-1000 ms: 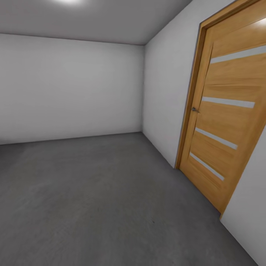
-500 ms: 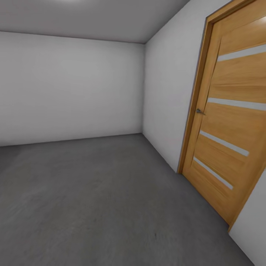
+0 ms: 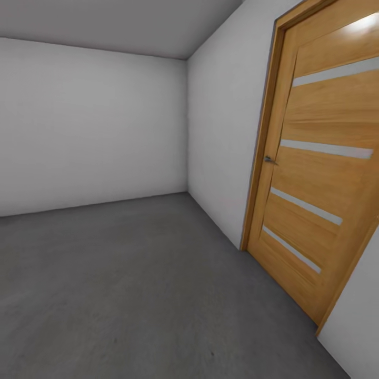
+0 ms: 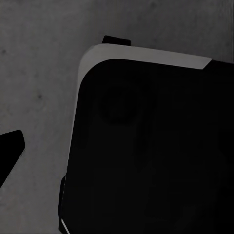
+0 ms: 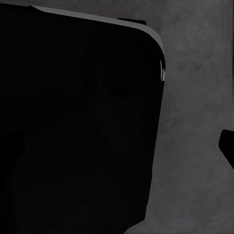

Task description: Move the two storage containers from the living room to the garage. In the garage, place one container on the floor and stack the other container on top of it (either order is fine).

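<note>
Grippers first: each wrist view is mostly taken up by a large black rounded body, likely part of the robot itself, though the dark render makes that hard to confirm. A black fingertip pokes in at the edge of the left wrist view, another at the edge of the right. How far apart the jaws stand, or whether they grip anything, I cannot tell.

Under both wrist cameras: the floor, dark grey rough concrete.

Head view: the same concrete floor runs to plain white-grey walls meeting at a corner. In the wall to the right, a closed wooden door with pale horizontal strips and a small metal handle. This reads as the garage.
</note>
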You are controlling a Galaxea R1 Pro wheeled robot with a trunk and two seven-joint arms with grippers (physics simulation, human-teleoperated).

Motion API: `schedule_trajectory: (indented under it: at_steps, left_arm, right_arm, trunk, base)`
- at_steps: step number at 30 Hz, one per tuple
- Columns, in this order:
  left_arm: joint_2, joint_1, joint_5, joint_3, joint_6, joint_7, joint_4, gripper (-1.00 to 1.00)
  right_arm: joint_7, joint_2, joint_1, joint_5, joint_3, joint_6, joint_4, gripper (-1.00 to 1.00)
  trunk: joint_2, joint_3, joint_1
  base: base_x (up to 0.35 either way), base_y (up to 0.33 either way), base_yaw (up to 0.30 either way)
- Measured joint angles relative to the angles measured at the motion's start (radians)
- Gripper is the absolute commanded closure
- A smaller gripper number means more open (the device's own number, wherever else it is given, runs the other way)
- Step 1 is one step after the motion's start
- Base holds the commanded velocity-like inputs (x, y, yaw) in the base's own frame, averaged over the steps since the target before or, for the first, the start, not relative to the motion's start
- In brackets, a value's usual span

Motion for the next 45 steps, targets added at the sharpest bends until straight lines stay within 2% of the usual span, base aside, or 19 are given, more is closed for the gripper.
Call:
schedule_trajectory:
  at_steps: [19, 45]
  left_arm:
    - [0.001, 0.0, 0.0, 0.0, 0.0, 0.0, 0.0, -1.0]
    - [0.002, 0.0, 0.0, 0.0, 0.0, 0.0, 0.0, -1.0]
  right_arm:
    - [0.0, -0.001, 0.0, 0.0, 0.0, -0.001, 0.0, -1.0]
    - [0.0, -0.001, 0.0, 0.0, 0.0, -0.001, 0.0, -1.0]
  trunk:
    - [0.0, 0.0, 0.0]
    - [0.0, 0.0, 0.0]
  base:
    - [0.325, 0.025, -0.282]
    - [0.305, 0.205, -0.285]
